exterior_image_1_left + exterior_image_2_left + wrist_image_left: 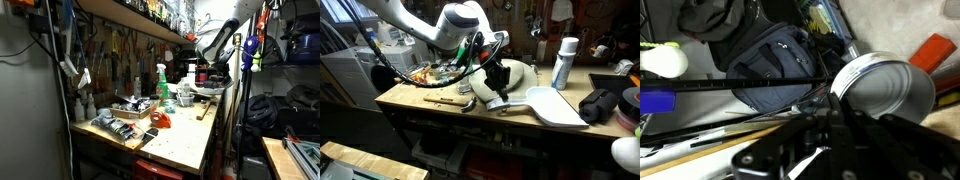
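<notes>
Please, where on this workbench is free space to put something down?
Bare wood lies at the near end of the bench, beside the orange object. Around the gripper, white tray and spray can it is crowded.

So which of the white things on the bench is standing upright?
The tall white can near the back wall; the white tray in front of it lies flat.

Dim workshop light in both exterior views, deep shadow lay under the bench [185, 145], bowl [885, 90] gleamed with glare in the wrist view, foreground there was dark and blurred, all pictures soft.
</notes>
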Available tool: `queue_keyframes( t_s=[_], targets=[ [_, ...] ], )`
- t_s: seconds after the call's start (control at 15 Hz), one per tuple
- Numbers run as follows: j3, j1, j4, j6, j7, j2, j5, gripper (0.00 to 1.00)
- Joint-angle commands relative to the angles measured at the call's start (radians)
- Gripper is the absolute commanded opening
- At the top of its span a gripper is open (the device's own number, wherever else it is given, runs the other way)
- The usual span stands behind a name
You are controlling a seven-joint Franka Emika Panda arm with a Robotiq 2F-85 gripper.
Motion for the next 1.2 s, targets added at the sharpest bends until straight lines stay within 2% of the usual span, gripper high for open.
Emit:
queue_keyframes(
  t_s=[0.0, 0.27, 0.6, 0.67, 0.73, 0.93, 1.13],
  targets=[
    [0.016, -0.001, -0.037, -0.066, -0.057, 0.0, -0.046, 0.01],
    [0.051, -0.025, -0.013, -0.166, -0.182, 0.023, 0.015, 0.01],
    [0.096, -0.083, 0.04, -0.263, -0.352, 0.051, 0.285, 0.01],
    [0.078, -0.05, 0.003, -0.217, -0.292, 0.026, 0.206, 0.01],
    [0.08, -0.053, 0.008, -0.223, -0.299, 0.029, 0.215, 0.03],
    [0.08, -0.051, 0.01, -0.223, -0.299, 0.029, 0.213, 0.01],
    [0.105, -0.073, 0.01, -0.235, -0.327, 0.036, 0.328, 0.01]
  ],
)
